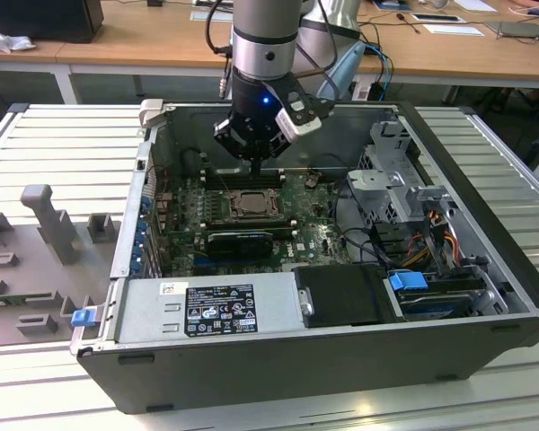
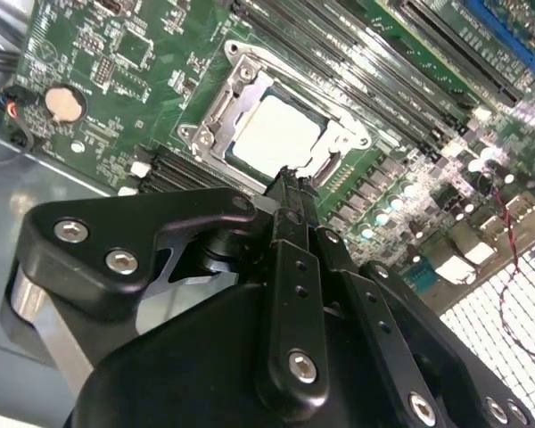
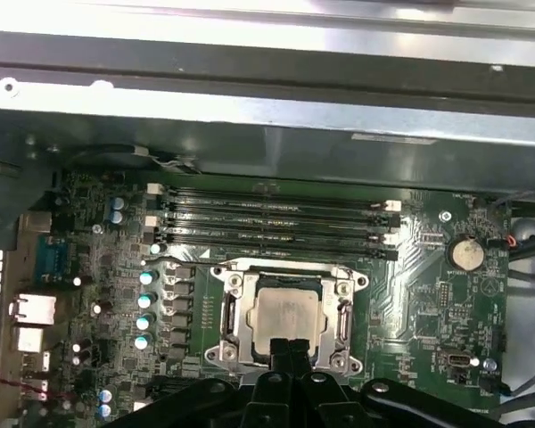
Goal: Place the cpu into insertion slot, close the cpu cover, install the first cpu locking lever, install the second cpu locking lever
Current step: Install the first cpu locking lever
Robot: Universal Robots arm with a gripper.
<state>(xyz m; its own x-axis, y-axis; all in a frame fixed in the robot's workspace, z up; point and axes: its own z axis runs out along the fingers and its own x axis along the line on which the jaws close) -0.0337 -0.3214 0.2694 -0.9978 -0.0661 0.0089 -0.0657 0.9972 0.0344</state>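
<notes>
The cpu (image 3: 288, 314) lies in the insertion slot (image 3: 221, 278), the cpu cover (image 3: 343, 312) seemingly down around it. The gripper (image 2: 290, 183), fingers pressed together, has its tip above the cpu.

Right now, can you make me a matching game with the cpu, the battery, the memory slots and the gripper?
1 cpu
2 battery
3 memory slots
4 gripper

A long, black, side by side
B black, above the cpu
C pale square inside the cpu cover
D small round disc

Pairs: 1-C, 2-D, 3-A, 4-B
</notes>
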